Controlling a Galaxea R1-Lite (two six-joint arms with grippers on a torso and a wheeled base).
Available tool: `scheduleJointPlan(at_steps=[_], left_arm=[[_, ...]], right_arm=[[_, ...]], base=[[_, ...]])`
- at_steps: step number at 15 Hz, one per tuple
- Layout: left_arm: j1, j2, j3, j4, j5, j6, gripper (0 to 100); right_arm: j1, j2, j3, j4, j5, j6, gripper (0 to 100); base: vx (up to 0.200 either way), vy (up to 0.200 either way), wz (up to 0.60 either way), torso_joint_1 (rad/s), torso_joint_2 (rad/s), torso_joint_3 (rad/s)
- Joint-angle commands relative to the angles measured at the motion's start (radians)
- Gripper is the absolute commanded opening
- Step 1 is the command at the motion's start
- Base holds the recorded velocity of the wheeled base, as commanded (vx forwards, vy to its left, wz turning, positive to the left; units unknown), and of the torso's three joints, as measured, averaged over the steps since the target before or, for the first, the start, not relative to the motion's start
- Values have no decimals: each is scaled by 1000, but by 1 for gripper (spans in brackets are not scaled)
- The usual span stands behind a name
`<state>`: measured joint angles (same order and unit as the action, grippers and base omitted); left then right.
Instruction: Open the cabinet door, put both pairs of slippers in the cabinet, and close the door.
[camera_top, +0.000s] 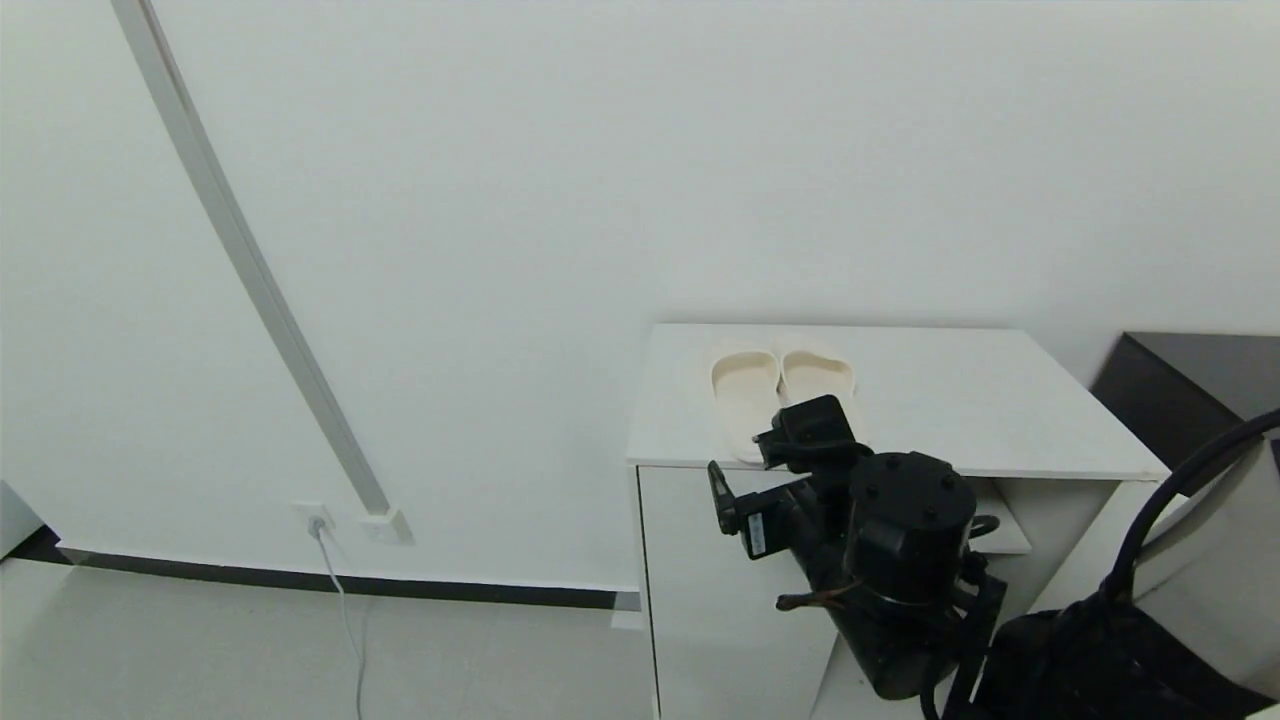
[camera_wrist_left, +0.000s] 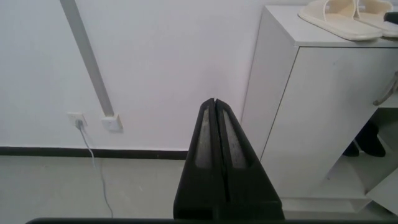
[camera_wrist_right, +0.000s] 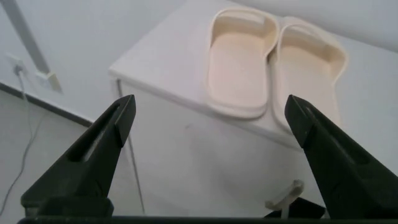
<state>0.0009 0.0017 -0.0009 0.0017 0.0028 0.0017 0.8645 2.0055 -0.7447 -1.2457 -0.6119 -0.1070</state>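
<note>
Right tool (camera_wrist_right: 210, 102) spread wide, we're hovering just in front of the cream slippers (camera_top: 745, 385), which sit side by side on top of the white cabinet (camera_top: 950, 400). Our left tool (camera_wrist_left: 215, 106) is pinched closed and empty, off to the cabinet's side.

The right pincer (camera_wrist_right: 209, 102) is spread wide apart, the left pincer (camera_wrist_left: 215, 106) pressed together.

Wall (camera_top: 600, 150): plain white, right across the back.
Trunking strip (camera_top: 250, 270): grey, slanting down the wall to a small box (camera_top: 387, 525).
Socket (camera_top: 313, 518): white, just beside that box, plug in.
Cord (camera_top: 345, 610): pale, dropping from the plug to the floor (camera_top: 200, 650).
Skirting (camera_top: 330, 583): dark band at the wall's foot.
Far right: a dark flat surface (camera_top: 1190, 385).
</note>
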Motion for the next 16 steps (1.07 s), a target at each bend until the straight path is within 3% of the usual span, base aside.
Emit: scheduleJointPlan(at_steps=[1, 4, 7, 12, 14, 16], left_arm=[[1, 0, 1, 0, 0, 0, 0], [1, 0, 1, 0, 0, -2, 0], [1, 0, 1, 0, 2, -3, 0], [1, 0, 1, 0, 0, -2, 0], [1, 0, -1, 0, 2, -2, 0], [1, 0, 1, 0, 2, -2, 0]], right_arm=[[-32, -34, 7, 0, 12, -3, 100], [-33, -36, 24, -11, 14, -20, 100], [-33, -31, 28, -60, 21, -25, 100], [-53, 4, 11, -78, 47, -31, 100], [-53, 4, -56, -47, 46, -26, 100], [-53, -17, -147, 106, 46, 18, 100]], base=[[0, 0, 0, 0, 0, 0], [0, 0, 0, 0, 0, 0], [0, 0, -600, -2, 2, 10], [0, 0, 0, -37, 96, 51], [0, 0, 0, 0, 0, 0], [0, 0, 0, 0, 0, 0]])
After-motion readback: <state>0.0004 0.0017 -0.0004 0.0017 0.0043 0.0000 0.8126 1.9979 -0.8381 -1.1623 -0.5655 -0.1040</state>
